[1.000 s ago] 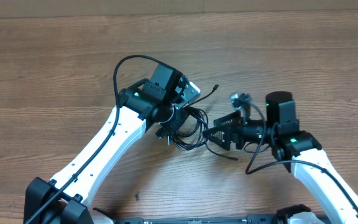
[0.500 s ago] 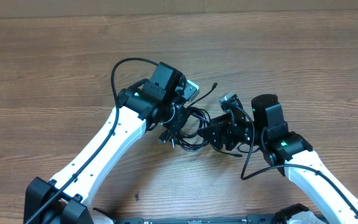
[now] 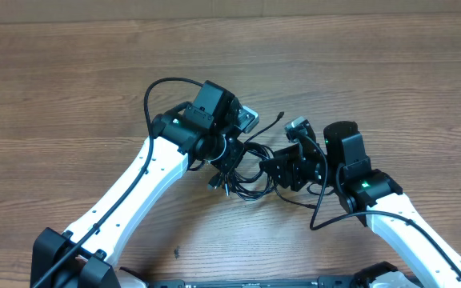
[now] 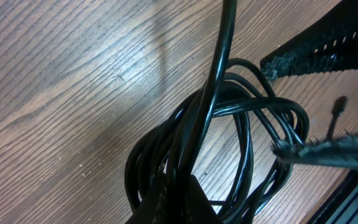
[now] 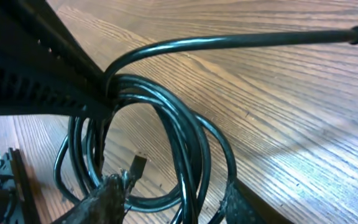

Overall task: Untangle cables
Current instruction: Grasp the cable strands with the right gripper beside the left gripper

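Several cables loop inside your right gripper, its fingers apart; close on one strand only. Whether your left gripper is clamped is unclear, so pull gently.

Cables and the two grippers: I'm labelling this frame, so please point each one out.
cables [image 4: 218, 68]: left wrist view, on the strand rising from the coil.
left gripper [image 3: 224, 172]: overhead view, between its fingertips at the tangle.
right gripper [image 3: 267, 172]: overhead view, between its fingertips facing the tangle.
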Tool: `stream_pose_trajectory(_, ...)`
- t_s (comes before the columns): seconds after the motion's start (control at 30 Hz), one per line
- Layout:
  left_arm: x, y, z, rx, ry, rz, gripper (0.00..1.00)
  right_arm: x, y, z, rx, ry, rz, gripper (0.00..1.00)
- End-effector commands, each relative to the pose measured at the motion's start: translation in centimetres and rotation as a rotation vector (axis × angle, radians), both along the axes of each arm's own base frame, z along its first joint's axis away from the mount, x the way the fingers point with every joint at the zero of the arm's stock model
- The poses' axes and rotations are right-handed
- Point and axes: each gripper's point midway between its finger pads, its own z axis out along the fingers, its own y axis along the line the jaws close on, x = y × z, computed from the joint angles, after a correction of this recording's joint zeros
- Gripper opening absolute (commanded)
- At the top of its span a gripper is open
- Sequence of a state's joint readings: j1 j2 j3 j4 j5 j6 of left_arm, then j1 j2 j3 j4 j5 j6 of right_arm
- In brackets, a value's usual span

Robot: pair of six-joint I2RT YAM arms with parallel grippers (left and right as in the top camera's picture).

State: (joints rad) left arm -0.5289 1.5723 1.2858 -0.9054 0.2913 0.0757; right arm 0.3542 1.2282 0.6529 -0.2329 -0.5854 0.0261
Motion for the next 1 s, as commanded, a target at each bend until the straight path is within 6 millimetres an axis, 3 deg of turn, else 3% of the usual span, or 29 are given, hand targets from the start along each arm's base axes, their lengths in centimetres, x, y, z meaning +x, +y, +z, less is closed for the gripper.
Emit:
stream_pose_trajectory(0.0, -0.5, -1.7, 2.2, -0.115, 0.008, -0.026, 0.04, 0.5, 0.1, 0.7, -0.006, -0.025, -0.005, 0.49)
stream_pose_trajectory(0.33, -1.2, -4.1, 3.9, -0.271, 0.058, -0.055, 0.04, 0.6, -0.3, 0.0, -0.033, -0.006, -0.025, 0.49)
stream_pose_trajectory(0.43, -1.1, -4.1, 4.0, -0.275, 0.06, -0.043, 0.04, 0.7, -0.5, -0.6, -0.052, 0.008, -0.037, 0.4)
stream_pose_trajectory(0.67, -0.7, -3.8, 3.8, -0.254, 0.043, -0.03, 0.04, 0.8, -0.5, -0.7, -0.051, 0.008, -0.036, 0.09)
stream_pose_trajectory(0.97, 1.4, -1.5, 2.5, -0.104, -0.049, 0.057, 0.04, 0.4, 0.3, 0.1, -0.001, 0.0, 0.009, 0.04)
